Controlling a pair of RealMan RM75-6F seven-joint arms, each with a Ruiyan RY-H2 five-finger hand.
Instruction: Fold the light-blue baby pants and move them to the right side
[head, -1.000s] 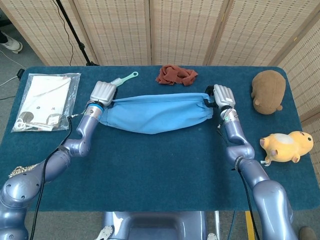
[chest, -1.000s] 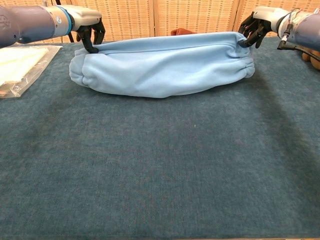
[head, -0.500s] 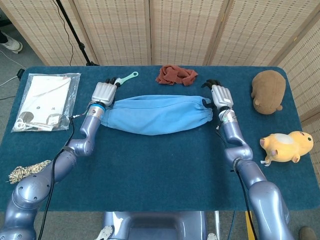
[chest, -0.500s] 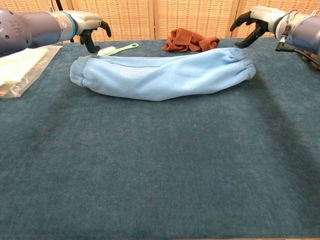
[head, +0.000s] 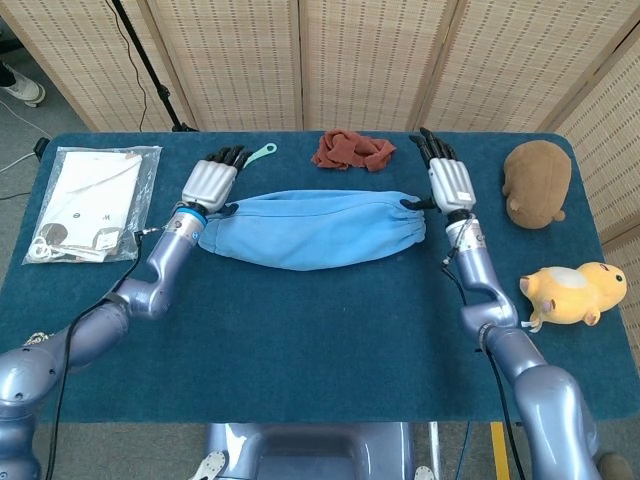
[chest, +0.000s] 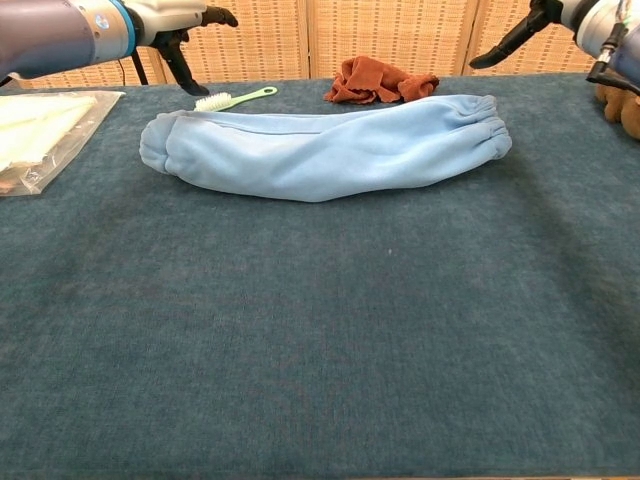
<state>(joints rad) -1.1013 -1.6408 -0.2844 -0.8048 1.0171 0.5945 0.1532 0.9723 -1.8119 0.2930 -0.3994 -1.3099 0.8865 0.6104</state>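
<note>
The light-blue baby pants (head: 310, 228) (chest: 320, 146) lie folded into a long band across the back middle of the blue table. My left hand (head: 210, 180) (chest: 180, 25) hovers above the band's left end, fingers spread, holding nothing. At the band's right end my right hand (head: 448, 180) (chest: 525, 25) is raised and open too, its fingers stretched away from the cloth. Neither hand touches the pants in the chest view.
A light-green brush (head: 250, 158) (chest: 230, 99) and a crumpled rust-red cloth (head: 352, 150) (chest: 380, 79) lie behind the pants. A plastic bag with white items (head: 92, 200) sits at the left. A brown plush (head: 537, 182) and a yellow plush (head: 574, 292) occupy the right side.
Both hands let go of the pants' top edge and rose with fingers spread. The pants dropped flat onto the table as a folded band.
</note>
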